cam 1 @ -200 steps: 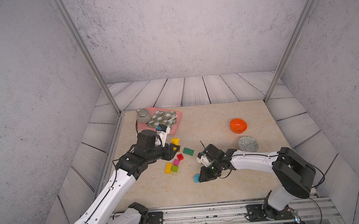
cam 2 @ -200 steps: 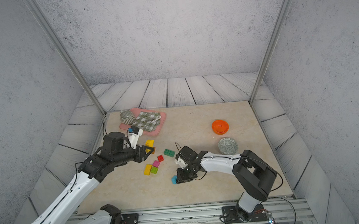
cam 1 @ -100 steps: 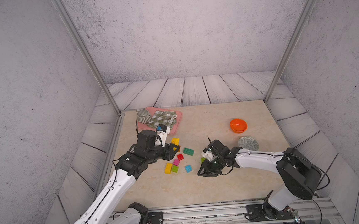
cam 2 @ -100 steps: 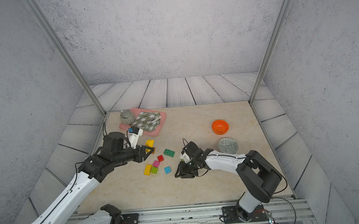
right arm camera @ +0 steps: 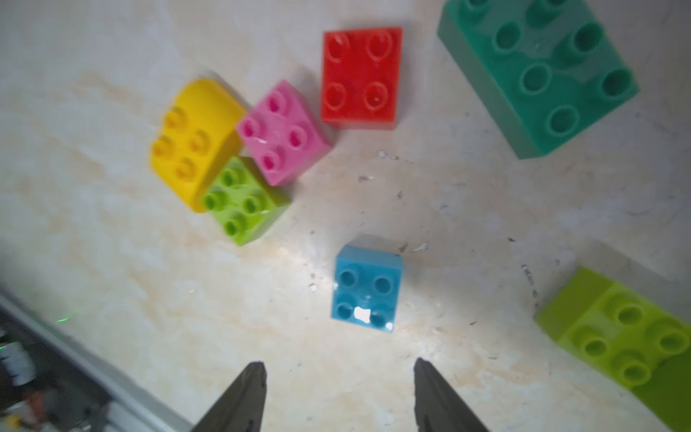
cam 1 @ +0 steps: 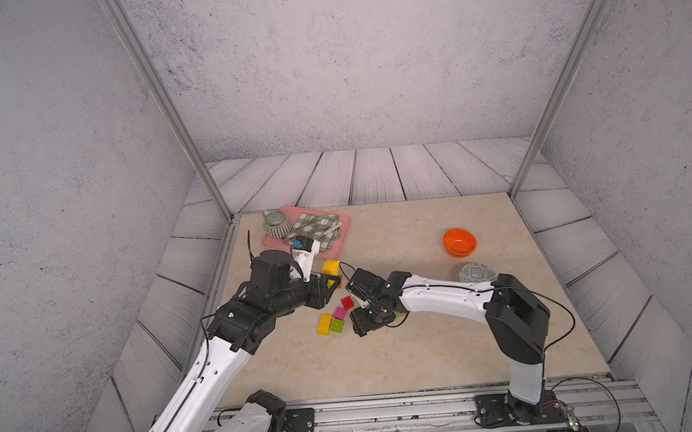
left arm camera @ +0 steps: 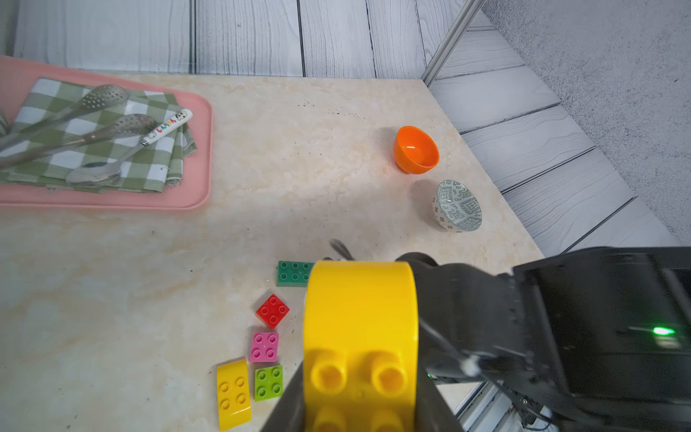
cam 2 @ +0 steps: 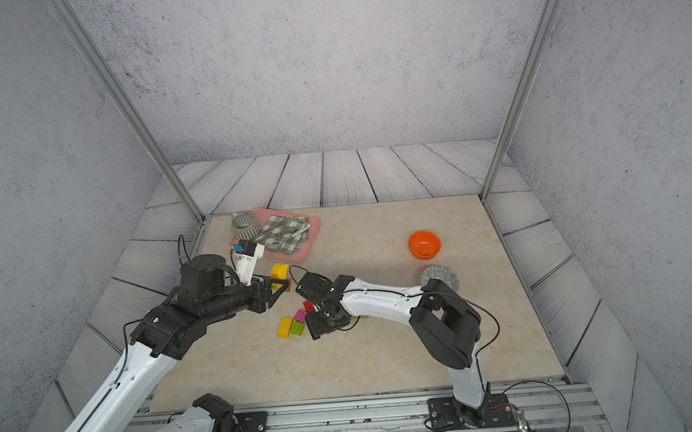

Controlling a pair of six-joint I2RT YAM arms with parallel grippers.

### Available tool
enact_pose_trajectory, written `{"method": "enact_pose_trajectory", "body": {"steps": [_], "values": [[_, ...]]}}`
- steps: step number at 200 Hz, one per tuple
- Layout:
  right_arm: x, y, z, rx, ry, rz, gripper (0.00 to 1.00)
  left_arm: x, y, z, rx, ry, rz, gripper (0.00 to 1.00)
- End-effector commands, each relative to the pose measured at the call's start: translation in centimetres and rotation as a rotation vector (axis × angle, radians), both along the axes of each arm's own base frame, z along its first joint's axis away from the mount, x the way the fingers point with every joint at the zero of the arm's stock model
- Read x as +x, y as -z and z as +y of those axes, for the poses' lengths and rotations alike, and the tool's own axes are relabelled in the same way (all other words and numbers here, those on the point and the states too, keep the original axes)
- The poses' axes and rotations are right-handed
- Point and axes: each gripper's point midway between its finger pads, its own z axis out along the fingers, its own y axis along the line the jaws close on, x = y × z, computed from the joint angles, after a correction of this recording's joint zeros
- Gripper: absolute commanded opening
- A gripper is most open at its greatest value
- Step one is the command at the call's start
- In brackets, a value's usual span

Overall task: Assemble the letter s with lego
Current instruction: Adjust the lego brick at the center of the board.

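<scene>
My left gripper (cam 1: pixel 327 283) is shut on a curved yellow lego brick (left arm camera: pixel 361 329), held above the table left of the cluster. On the table lie a second yellow brick (cam 1: pixel 325 324), a small lime brick (cam 1: pixel 338 325), a pink brick (cam 1: pixel 340 312) and a red brick (cam 1: pixel 346 302). In the right wrist view a blue brick (right arm camera: pixel 367 286) lies just ahead of my right gripper (right arm camera: pixel 339 366), which is open and empty. A dark green oblong brick (right arm camera: pixel 538 74) and a lime oblong brick (right arm camera: pixel 628 336) lie nearby. In both top views my right gripper (cam 2: pixel 322 325) hides the blue brick.
A pink tray (cam 1: pixel 344 242) at the back left carries a checked cloth, utensils and a grey striped cup (cam 1: pixel 277 224). An orange bowl (cam 1: pixel 459 241) and a patterned bowl (cam 1: pixel 476 272) stand to the right. My right arm stretches across the table's middle.
The blue brick went from the table's front to beside the cluster. My right gripper moved left over it and opened. The left arm rose slightly.
</scene>
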Motion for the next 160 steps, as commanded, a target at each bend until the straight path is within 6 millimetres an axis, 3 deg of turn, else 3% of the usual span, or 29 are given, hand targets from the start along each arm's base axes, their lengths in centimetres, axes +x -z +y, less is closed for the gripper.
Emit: {"method": "enact_pose_trajectory", "body": {"steps": [1, 66, 90, 147, 160], "values": [[1.2, 0.9, -2.1, -0.152, -0.001, -0.048, 0.71, -0.4, -0.9, 0.9, 0.027, -0.017, -0.029, 0.12], [2.2, 3.3, -0.8, -0.177, -0.008, -0.04, 0.7, -0.5, -1.4, 0.9, 0.027, -0.007, -0.031, 0.12], [2.7, 3.3, -0.5, -0.172, -0.003, -0.059, 0.66, -0.5, -1.3, 0.7, 0.023, -0.004, -0.028, 0.12], [4.5, 2.8, 0.0, -0.21, -0.032, -0.117, 0.69, -0.4, -1.1, 0.6, 0.017, -0.002, -0.019, 0.12], [4.5, 3.1, 0.0, -0.216, -0.037, -0.115, 0.65, -0.5, -1.1, 0.6, 0.016, -0.002, -0.02, 0.12]]}}
